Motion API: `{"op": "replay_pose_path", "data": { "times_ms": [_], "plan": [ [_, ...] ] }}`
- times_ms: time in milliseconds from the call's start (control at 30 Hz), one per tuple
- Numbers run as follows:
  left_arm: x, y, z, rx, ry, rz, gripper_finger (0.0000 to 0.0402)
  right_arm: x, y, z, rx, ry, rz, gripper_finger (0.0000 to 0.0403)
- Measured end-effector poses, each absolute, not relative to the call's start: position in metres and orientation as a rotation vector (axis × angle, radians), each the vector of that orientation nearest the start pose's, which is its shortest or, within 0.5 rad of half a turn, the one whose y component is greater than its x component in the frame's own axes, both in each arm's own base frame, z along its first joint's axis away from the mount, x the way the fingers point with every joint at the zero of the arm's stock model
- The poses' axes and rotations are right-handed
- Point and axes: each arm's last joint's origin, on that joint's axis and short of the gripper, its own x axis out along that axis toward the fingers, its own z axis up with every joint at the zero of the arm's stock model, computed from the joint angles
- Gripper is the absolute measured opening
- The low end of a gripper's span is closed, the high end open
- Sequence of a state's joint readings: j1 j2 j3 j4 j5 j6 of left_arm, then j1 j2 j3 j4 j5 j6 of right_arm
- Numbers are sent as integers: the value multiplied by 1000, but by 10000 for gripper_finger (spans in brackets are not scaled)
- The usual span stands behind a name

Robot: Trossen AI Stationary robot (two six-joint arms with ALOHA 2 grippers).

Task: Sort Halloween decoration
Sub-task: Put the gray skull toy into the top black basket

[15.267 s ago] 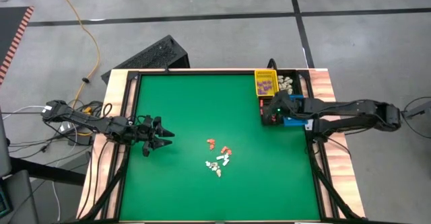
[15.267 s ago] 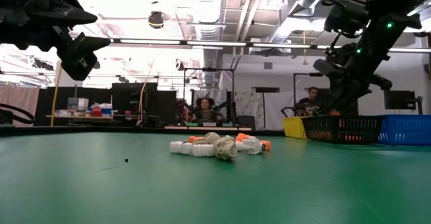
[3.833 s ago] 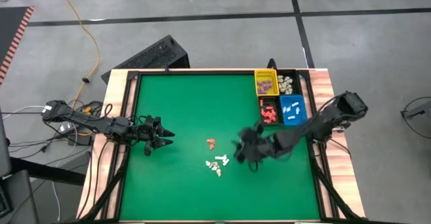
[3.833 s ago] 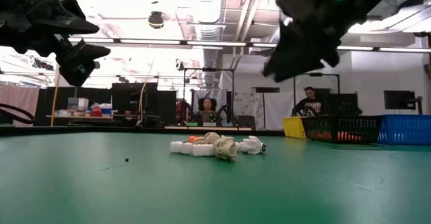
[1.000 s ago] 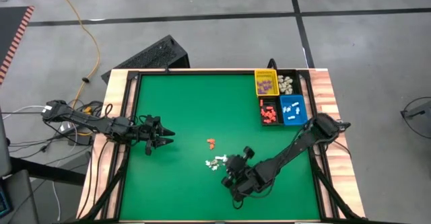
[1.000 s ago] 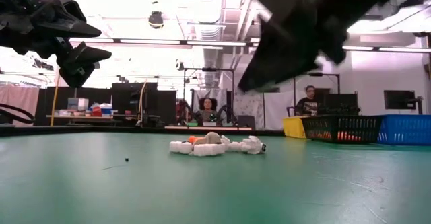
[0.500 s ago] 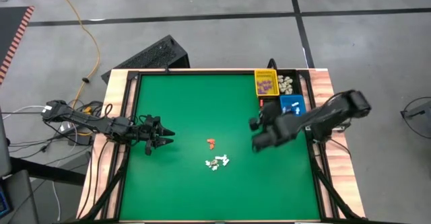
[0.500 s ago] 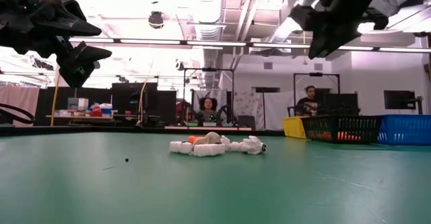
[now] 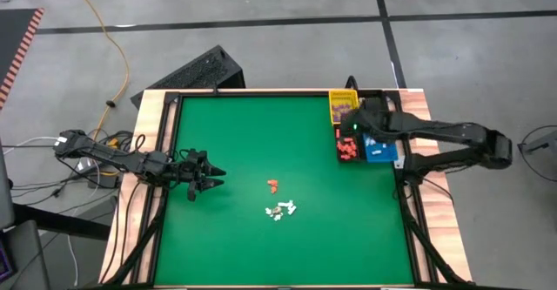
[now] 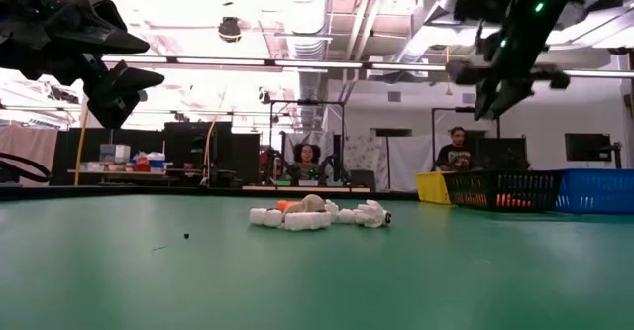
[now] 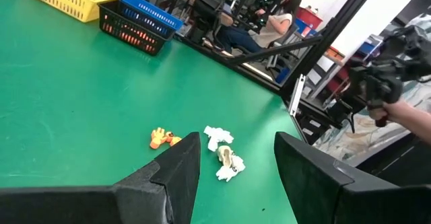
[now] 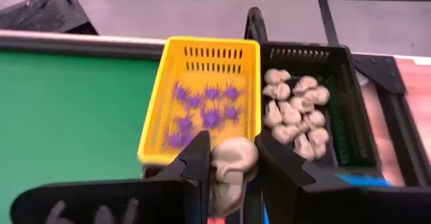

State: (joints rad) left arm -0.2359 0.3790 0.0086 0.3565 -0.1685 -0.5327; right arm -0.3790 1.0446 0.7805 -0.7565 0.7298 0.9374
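Observation:
My right gripper (image 12: 234, 153) is shut on a cream skull-shaped trinket (image 12: 234, 158) and hangs over the bins at the table's far right (image 9: 350, 122). Below it stand a yellow bin (image 12: 202, 103) with purple trinkets and a black bin (image 12: 304, 116) with cream skulls. On the green table lie two orange trinkets (image 9: 273, 185) and a small pile of white trinkets (image 9: 280, 210). My left gripper (image 9: 207, 178) waits open above the table's left side, pointing level toward the pile (image 11: 222, 155). My right gripper pinches the cream skull trinket by its two opposite sides (image 12: 219, 160) between its two fingers. The fingers slant down toward the table's far edge. The trinket is lifted clear, above the near rims of the yellow and black bins.
A second black bin (image 9: 348, 148) with red trinkets and a blue bin (image 9: 379, 147) stand just nearer than the first two. A raised dark frame (image 9: 165, 151) borders the table. People sit in the room beyond the far edge (image 10: 302, 162).
My right gripper has swung up from beside the white pile near the table's middle, toward the far right corner, and has rolled its wrist. It now hangs over the bins with the cream trinket still between its fingers. The pile and orange trinkets lie as before.

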Motion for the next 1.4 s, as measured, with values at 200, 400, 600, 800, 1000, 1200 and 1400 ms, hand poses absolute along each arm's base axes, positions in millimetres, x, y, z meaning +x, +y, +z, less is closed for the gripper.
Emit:
{"op": "replay_pose_path", "data": {
  "times_ms": [200,400,600,800,1000,1200,1400],
  "plan": [
    [119,-24,167,-535,31,-63,180,164,-125,238,633,486,-1470,111],
    [119,-24,166,-538,39,-61,180,160,-150,221,706,539,-1547,114],
    [119,-24,166,-536,41,-60,180,160,-160,212,712,560,-1597,158],
    [119,-24,166,-537,41,-61,180,155,-167,211,757,509,-1641,229],
    [119,-24,166,-538,42,-63,180,175,-161,221,668,498,-1412,247],
    [119,-24,166,-538,41,-63,180,229,-119,230,494,532,-821,241],
    [119,-24,166,-538,40,-64,180,275,-30,210,314,642,-371,233]
  ]
}}
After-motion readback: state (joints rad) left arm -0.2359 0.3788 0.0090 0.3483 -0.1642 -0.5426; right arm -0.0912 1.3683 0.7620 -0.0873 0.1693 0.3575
